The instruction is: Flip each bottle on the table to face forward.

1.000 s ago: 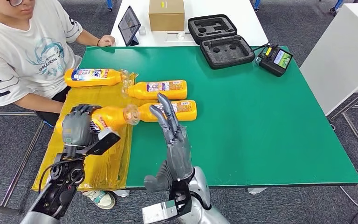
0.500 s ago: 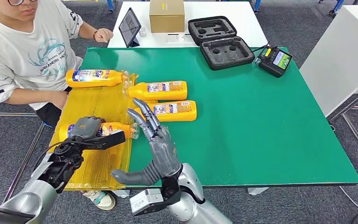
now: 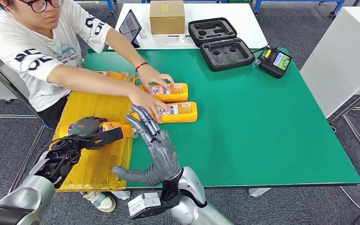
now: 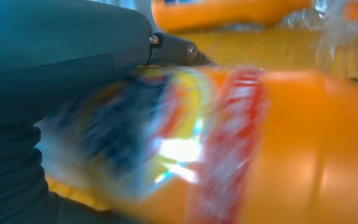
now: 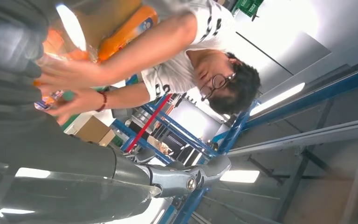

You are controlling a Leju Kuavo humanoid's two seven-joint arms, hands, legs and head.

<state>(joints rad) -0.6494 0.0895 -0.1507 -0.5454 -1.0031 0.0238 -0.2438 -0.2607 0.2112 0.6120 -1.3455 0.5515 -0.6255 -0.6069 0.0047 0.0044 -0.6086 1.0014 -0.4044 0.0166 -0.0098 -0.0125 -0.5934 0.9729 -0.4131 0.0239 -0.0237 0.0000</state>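
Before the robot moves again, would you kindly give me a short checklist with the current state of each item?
1. Left hand grips the near bottle on the yellow sheet: ok.
2. Right hand holds nothing, fingers spread: ok.
3. Workspace free of people: not ok; a person's hands rest on the two bottles on the green table.
4. Held bottle's label facing forward: cannot tell.

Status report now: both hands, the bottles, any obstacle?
Left hand grips orange plastic bottle on yellow sheet. Right hand open, raised. Person's hands on two other bottles.
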